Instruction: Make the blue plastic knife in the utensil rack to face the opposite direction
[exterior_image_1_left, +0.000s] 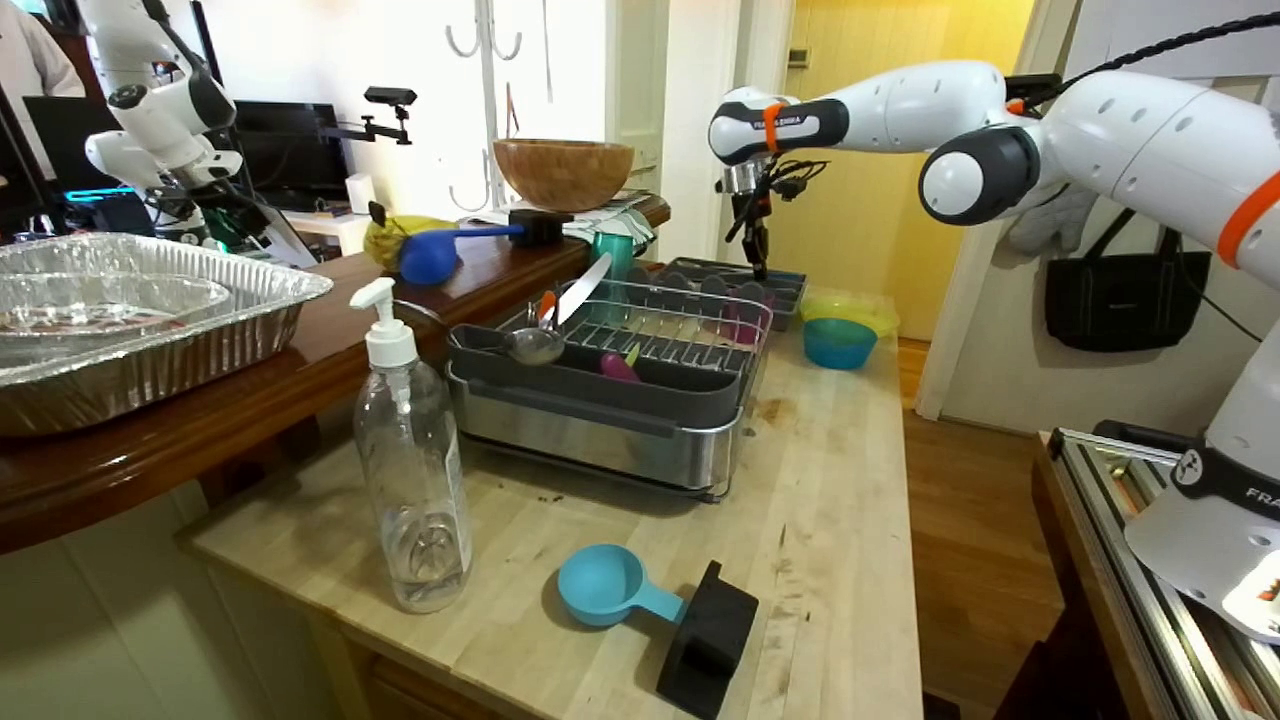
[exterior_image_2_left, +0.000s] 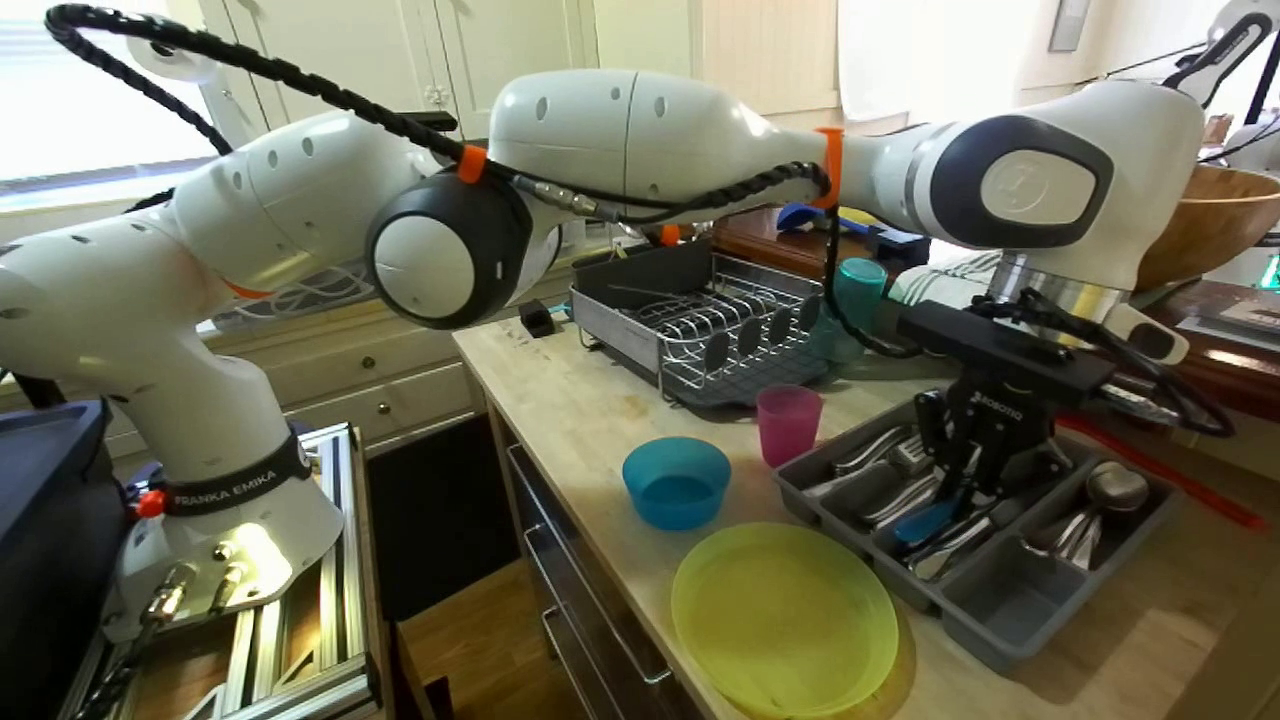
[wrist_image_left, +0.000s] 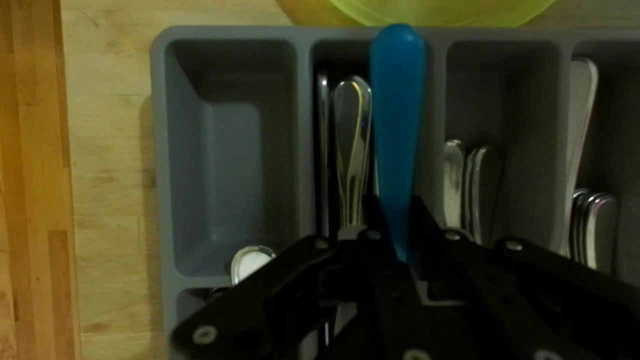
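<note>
The blue plastic knife (wrist_image_left: 397, 100) lies between my fingers in the wrist view, its rounded handle end pointing away from the gripper and overlapping the tray's rim. My gripper (wrist_image_left: 393, 207) is shut on it; the part beyond the fingers is hidden. The utensil rack here is a grey divided cutlery tray (wrist_image_left: 230, 160), with silver cutlery beside the knife. In an exterior view the gripper (exterior_image_2_left: 962, 485) reaches down into the tray (exterior_image_2_left: 980, 640), and the blue handle (exterior_image_2_left: 925, 522) shows below the fingers. Whether the knife touches the tray floor I cannot tell.
A yellow plate (exterior_image_2_left: 785, 620), a blue bowl (exterior_image_2_left: 677, 485) and a pink cup (exterior_image_2_left: 788, 425) stand close to the tray. Farther along the counter is a wire dish rack (exterior_image_1_left: 590, 420). A pump bottle (exterior_image_1_left: 415, 500) and a light-blue scoop (exterior_image_1_left: 602, 583) are beyond it.
</note>
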